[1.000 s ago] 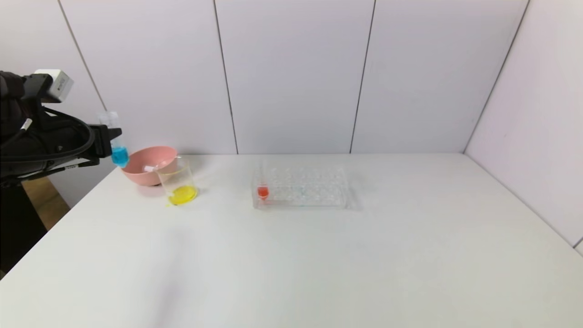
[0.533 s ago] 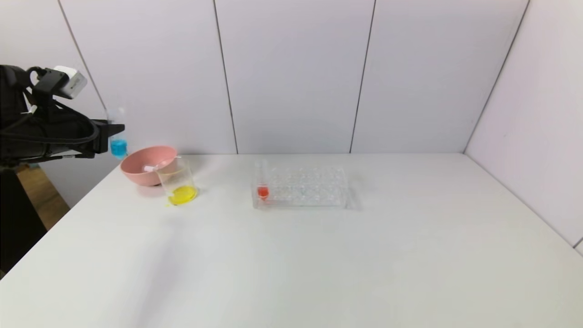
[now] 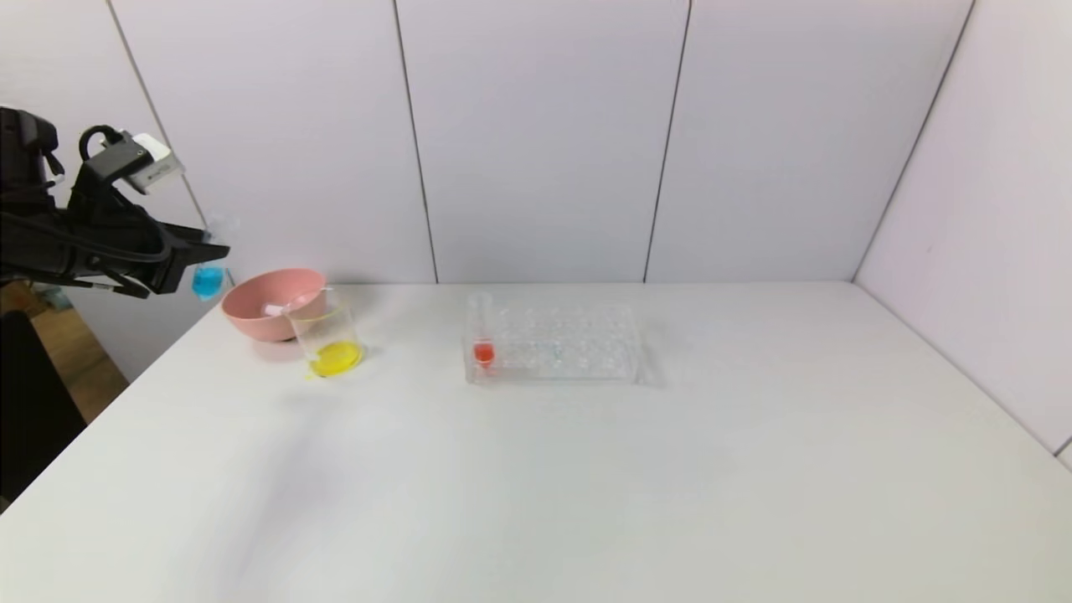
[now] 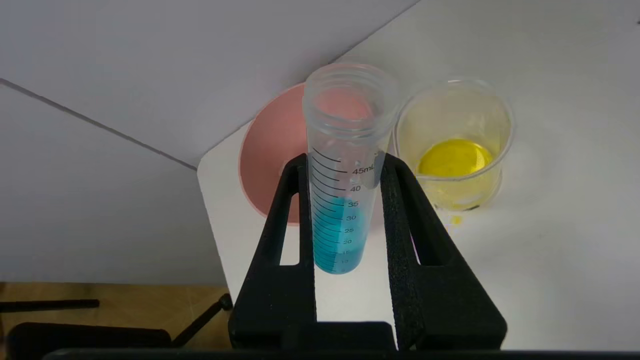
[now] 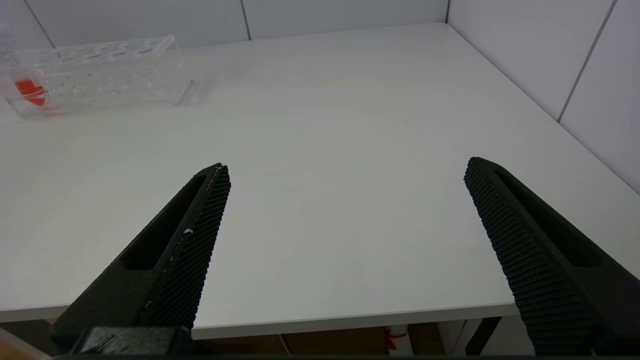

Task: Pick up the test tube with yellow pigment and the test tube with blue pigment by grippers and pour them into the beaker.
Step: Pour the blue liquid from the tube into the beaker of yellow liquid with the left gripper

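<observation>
My left gripper (image 3: pixel 199 251) is shut on the test tube with blue pigment (image 3: pixel 207 280). It holds the tube in the air just left of the pink bowl, past the table's left edge. In the left wrist view the fingers (image 4: pixel 295 200) clamp the graduated tube (image 4: pixel 342 225), which is about a third full of blue. The beaker (image 3: pixel 327 337) stands in front of the bowl with yellow liquid at its bottom, and it also shows in the left wrist view (image 4: pixel 455 150). No tube with yellow liquid is in view. My right gripper (image 5: pixel 347 170) is open and empty at the table's near edge.
The pink bowl (image 3: pixel 251 314) sits at the back left with a pale object inside. A clear tube rack (image 3: pixel 569 347) stands mid-table and holds a tube with red-orange liquid (image 3: pixel 483 350). A small yellow drop lies beside the beaker (image 4: pixel 456 219).
My left gripper has turned at the wrist and shifted slightly right. The blue tube has tilted with it, its lower end away from the bowl's rim. Nothing on the table has moved.
</observation>
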`<state>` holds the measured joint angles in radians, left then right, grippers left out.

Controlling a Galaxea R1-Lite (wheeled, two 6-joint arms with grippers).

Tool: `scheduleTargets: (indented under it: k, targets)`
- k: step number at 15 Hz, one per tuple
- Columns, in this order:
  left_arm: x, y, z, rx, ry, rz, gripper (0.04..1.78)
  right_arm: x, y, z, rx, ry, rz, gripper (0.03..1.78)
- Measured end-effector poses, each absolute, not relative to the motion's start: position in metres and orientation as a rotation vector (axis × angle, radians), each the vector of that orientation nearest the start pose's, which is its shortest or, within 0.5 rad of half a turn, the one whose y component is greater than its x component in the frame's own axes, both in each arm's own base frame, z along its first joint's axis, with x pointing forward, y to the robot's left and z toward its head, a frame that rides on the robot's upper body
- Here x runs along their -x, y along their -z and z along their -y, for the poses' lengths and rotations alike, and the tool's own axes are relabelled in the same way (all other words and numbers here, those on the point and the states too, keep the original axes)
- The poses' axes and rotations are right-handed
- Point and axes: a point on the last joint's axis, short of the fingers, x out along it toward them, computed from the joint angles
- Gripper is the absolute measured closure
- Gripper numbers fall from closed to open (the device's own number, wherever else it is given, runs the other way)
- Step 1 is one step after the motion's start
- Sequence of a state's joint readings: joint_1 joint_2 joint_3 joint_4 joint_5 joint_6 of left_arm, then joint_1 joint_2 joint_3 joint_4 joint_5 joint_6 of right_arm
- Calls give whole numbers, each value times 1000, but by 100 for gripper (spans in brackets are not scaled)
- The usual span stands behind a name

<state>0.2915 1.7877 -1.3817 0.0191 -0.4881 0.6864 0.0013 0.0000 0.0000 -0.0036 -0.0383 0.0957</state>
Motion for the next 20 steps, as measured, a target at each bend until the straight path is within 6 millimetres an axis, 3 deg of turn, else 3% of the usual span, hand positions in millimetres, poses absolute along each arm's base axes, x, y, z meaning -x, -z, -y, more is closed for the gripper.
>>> scheduleTargets:
  k: [8,20]
  targets:
    - [-346,-242,-94,-710,411,-380,140,23,-76,1,-96,36,5,10]
    - [-367,-247,-99,-1008,541,-395,140,23,-76,1,-96,37,5,10]
